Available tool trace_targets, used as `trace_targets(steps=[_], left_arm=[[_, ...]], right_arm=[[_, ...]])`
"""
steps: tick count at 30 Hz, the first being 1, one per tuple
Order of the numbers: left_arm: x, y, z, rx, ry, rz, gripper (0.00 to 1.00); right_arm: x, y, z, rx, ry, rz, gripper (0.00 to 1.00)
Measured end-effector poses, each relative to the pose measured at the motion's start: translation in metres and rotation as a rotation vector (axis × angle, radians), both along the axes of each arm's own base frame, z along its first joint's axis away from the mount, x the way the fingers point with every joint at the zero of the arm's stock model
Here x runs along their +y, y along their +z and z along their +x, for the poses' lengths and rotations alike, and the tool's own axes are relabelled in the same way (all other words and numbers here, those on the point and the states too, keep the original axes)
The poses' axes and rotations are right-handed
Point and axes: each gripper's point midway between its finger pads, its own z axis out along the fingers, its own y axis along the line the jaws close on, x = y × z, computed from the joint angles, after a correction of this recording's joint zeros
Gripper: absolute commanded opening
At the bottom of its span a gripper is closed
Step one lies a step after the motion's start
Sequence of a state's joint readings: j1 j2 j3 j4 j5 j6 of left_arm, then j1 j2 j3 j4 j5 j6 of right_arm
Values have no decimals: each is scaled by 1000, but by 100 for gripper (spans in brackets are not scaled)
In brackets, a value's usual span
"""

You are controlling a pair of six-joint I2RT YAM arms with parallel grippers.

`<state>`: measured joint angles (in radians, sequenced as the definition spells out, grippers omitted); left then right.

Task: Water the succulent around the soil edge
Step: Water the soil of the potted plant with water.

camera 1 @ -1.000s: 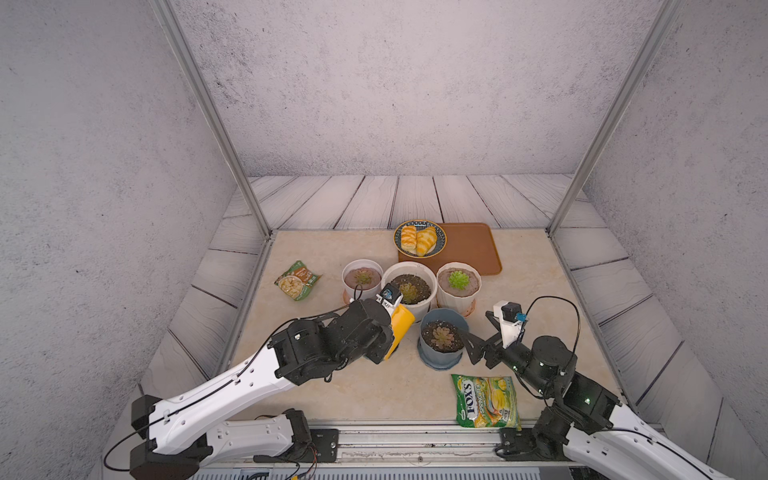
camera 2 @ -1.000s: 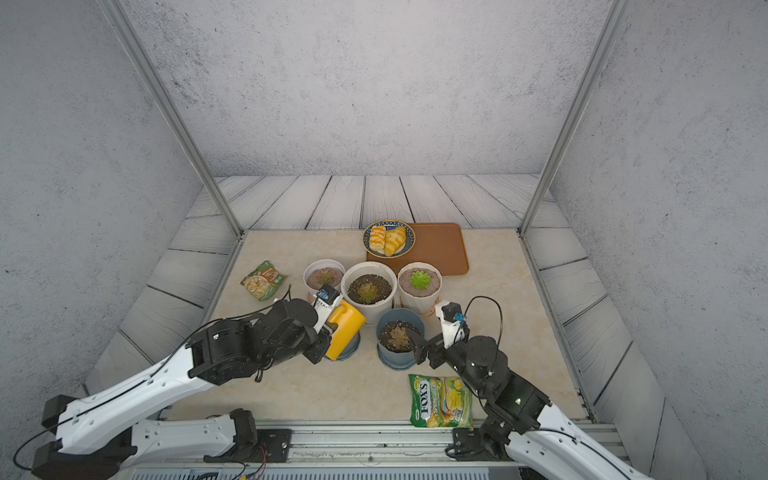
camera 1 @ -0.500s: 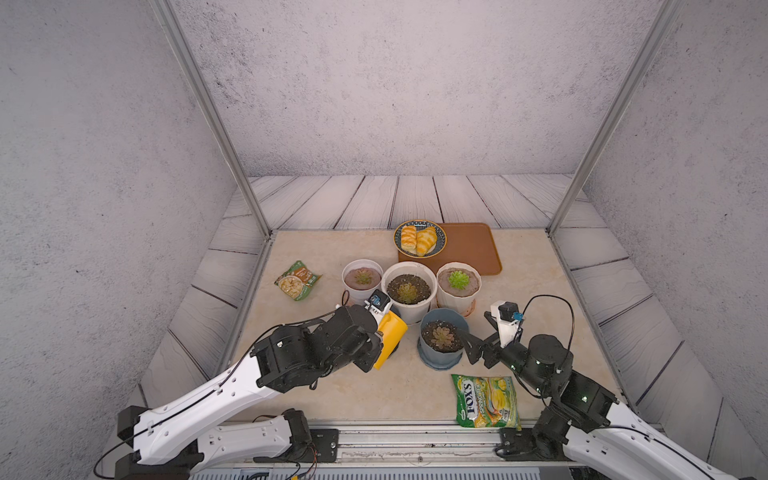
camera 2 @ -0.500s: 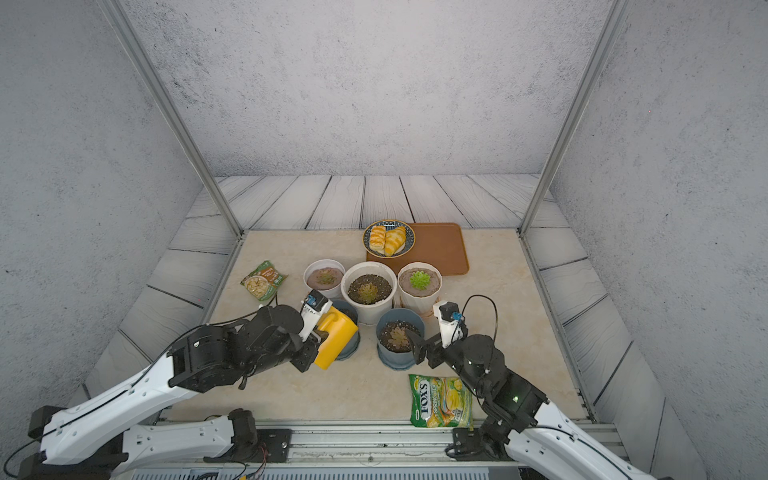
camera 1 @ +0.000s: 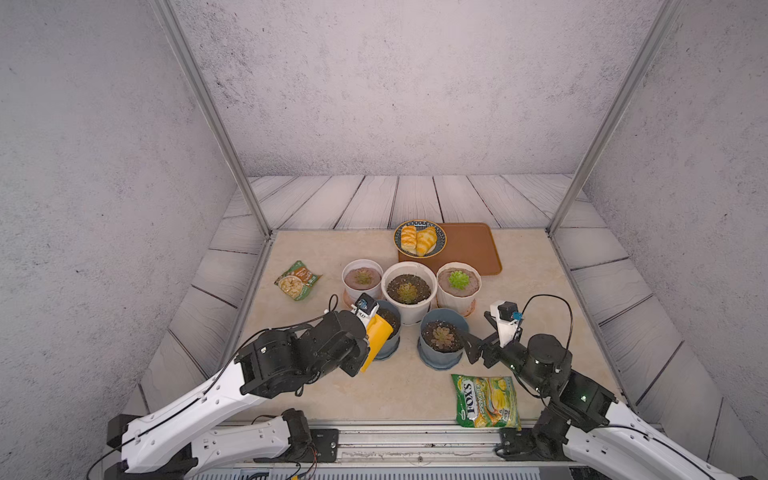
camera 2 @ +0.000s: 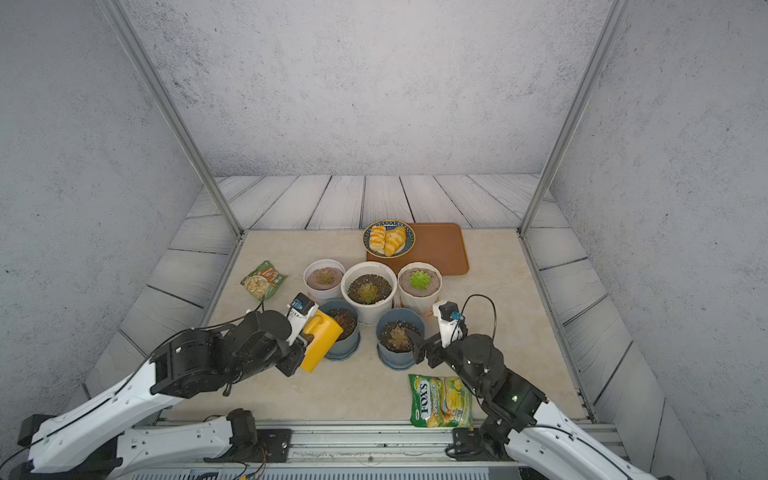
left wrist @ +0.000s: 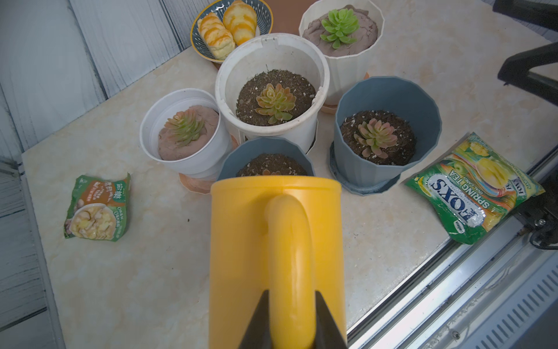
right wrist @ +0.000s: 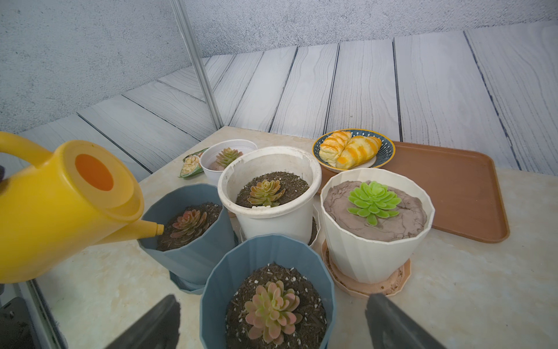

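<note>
Left gripper (left wrist: pixel 291 321) is clamped on the curved handle of the yellow plastic watering can (right wrist: pixel 60 208), with its fingers (left wrist: pixel 259 320) pinching both sides of the handle. The can is tilted forward. Its spout tip is over the near-left soil edge of the left blue-grey faceted plastic pot (right wrist: pixel 193 260), just inside the rim; can't tell if water is flowing. The pink-green succulent (right wrist: pixel 188 223) sits mid-soil in that pot, apart from the spout.

That pot stands on the beige marble-look tabletop (camera 1: pixel 324 249), near row, left side of the pot cluster. It is just beside the second blue-grey faceted pot (camera 1: pixel 440 357) on its right. The small white round pot (camera 1: pixel 345 276) and the large white round pot (camera 1: pixel 409 311) are just behind it.

Right gripper (right wrist: pixel 271 297) is spread wide and holds nothing. Its jaws flank the second blue-grey pot's near-right side; can't tell if they touch.

The cream ribbed pot (camera 1: pixel 455 303), holding a bright green succulent, is at the far right of the cluster. Farther back, a blue patterned plate (camera 1: pixel 441 244) with two bread rolls (camera 1: pixel 417 240) overlaps a brown rectangular tray (camera 1: pixel 473 249). A green snack packet (camera 1: pixel 297 280) lies far left and a green FOX'S candy bag (camera 1: pixel 486 401) near right.
</note>
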<state>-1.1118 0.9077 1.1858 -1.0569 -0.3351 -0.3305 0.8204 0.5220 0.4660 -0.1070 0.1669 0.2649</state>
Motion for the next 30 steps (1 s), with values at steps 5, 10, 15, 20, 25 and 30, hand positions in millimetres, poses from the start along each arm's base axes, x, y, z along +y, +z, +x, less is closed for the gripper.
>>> trace_targets(steps=[5, 10, 15, 20, 25, 30], left_arm=[[6, 0, 3, -16, 20, 23, 0], [12, 1, 7, -39, 44, 45, 0], [15, 1, 11, -62, 59, 73, 0], [11, -1, 18, -81, 66, 105, 0], [9, -5, 27, -98, 74, 152, 0], [2, -8, 37, -111, 76, 177, 0]], right_arm=[[3, 0, 0, -1, 14, 1, 99], [11, 1, -4, 0, 64, 10, 99], [21, 5, -10, -3, 125, 29, 99], [27, 2, -13, 11, 164, 29, 99], [30, 0, -15, 18, 181, 28, 99], [30, 0, -15, 18, 183, 28, 99]])
